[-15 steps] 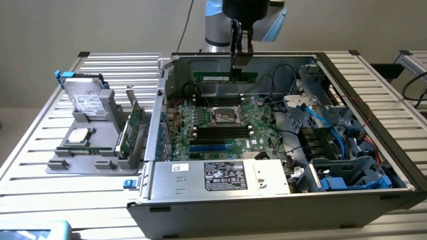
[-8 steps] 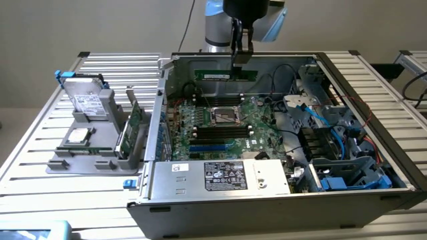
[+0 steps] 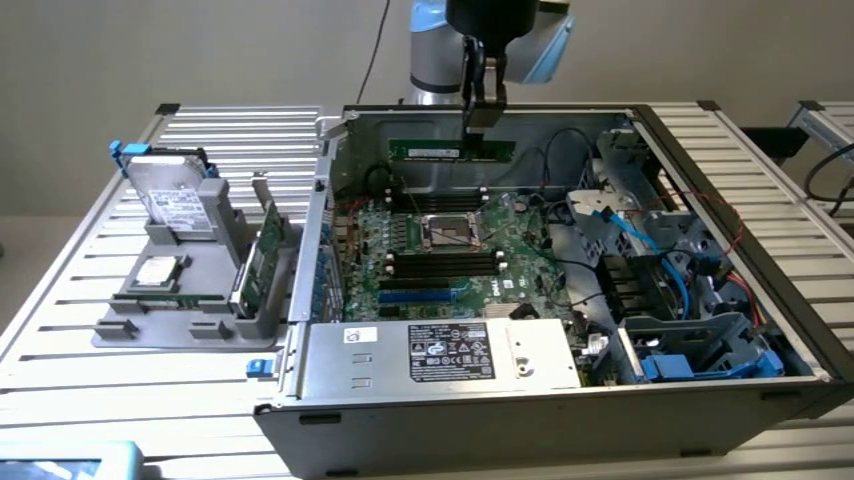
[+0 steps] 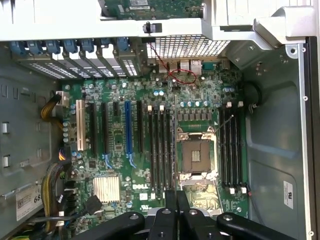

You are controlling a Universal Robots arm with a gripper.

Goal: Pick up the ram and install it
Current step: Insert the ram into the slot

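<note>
Silver labelled box (image 3: 447, 352) is seen against the near wall of the open case (image 3: 534, 425), with the motherboard (image 3: 400, 262) laid flat behind it and 2 banks of black slots (image 3: 441, 265) flanking the bare socket (image 3: 451, 232). Farther back, the ram (image 3: 427, 150) is held level in the air above the board, clamped at its top edge by the nearly closed jaws of the gripper (image 3: 481, 122).

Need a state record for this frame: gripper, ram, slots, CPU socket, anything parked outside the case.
gripper: gripper shut on the ram, above the open case
ram: ram in the air over the motherboard, long edge level, not in a slot
slots: long black slots on both sides of the socket, appear empty
CPU socket: CPU socket open, no chip in it
outside case: grey holder at the exterior view's left, carrying an expansion card
</note>
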